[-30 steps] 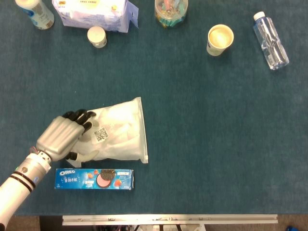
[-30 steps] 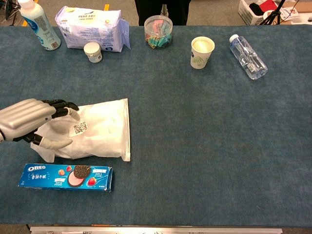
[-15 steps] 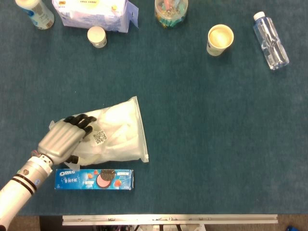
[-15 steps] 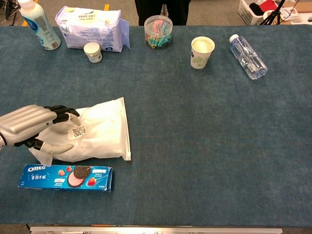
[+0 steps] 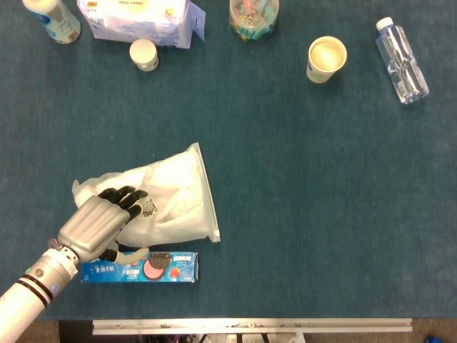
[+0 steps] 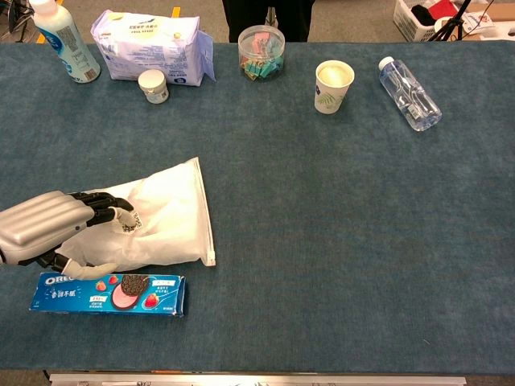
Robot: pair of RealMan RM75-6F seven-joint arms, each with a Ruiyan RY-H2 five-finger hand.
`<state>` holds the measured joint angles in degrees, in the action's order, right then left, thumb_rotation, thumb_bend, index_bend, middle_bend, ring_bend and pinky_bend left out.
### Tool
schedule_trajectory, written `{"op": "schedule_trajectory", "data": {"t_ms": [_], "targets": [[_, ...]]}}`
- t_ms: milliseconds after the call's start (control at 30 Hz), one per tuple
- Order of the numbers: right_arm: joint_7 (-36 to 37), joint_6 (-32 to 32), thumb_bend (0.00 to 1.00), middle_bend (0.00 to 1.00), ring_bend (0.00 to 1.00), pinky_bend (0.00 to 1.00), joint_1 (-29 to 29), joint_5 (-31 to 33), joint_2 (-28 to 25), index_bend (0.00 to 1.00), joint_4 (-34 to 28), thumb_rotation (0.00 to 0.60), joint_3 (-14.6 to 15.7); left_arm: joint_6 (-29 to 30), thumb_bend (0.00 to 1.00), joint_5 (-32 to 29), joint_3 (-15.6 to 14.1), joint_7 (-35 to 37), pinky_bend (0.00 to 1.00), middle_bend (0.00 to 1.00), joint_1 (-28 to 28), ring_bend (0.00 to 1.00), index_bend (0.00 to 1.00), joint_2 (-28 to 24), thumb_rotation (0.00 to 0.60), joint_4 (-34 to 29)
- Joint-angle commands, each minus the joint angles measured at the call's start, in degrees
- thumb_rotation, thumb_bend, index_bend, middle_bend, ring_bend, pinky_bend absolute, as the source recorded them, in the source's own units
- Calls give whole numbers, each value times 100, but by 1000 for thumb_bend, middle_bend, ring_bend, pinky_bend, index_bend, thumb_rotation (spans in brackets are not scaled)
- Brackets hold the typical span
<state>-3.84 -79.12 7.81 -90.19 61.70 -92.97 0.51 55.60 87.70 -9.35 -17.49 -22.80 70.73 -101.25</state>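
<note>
A white zip bag [image 5: 175, 196] with a QR label lies tilted on the blue table, left of centre, its sealed edge to the right. My left hand [image 5: 96, 221] grips the bag's near left end, dark fingers on top beside the label and thumb at the bag's lower edge. In the chest view the same hand [image 6: 44, 233] covers the left end of the bag [image 6: 169, 217]. A blue Oreo box [image 5: 139, 266] lies flat just in front of the bag, its left part touching my thumb. My right hand shows in neither view.
Along the far edge stand a white drink bottle [image 5: 53, 18], a tissue pack [image 5: 139, 18], a small white jar [image 5: 144, 54], a clear jar of clips [image 5: 253, 18] and a paper cup [image 5: 327, 58]. A water bottle [image 5: 402, 61] lies at the far right.
My left hand has drawn back toward the near left edge, pulling the bag's end with it. The bag has swung so its sealed edge tilts more, and my thumb now reaches the Oreo box.
</note>
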Motion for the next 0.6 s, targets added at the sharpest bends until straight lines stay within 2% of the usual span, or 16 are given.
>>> {"op": "schedule_trajectory", "data": {"t_ms": [33,267,600], "targets": [[8,-5,83,341,166,287,-1,-1,-4,411,-1,600,-3,54,246,19,57,-6,220,146,-19,113,216,3,244,-63],[27,-3,83,341,166,287,1,-7,-17,411,-8,600,-1,321,246,201,221,-85,219,146,-71,113,216,-85,257,-336],[5,3,83,341,166,287,2,-5,-1,411,9,600,-1,140,246,-55,-106,-591,219,146,123,113,216,8,261,-42]]}}
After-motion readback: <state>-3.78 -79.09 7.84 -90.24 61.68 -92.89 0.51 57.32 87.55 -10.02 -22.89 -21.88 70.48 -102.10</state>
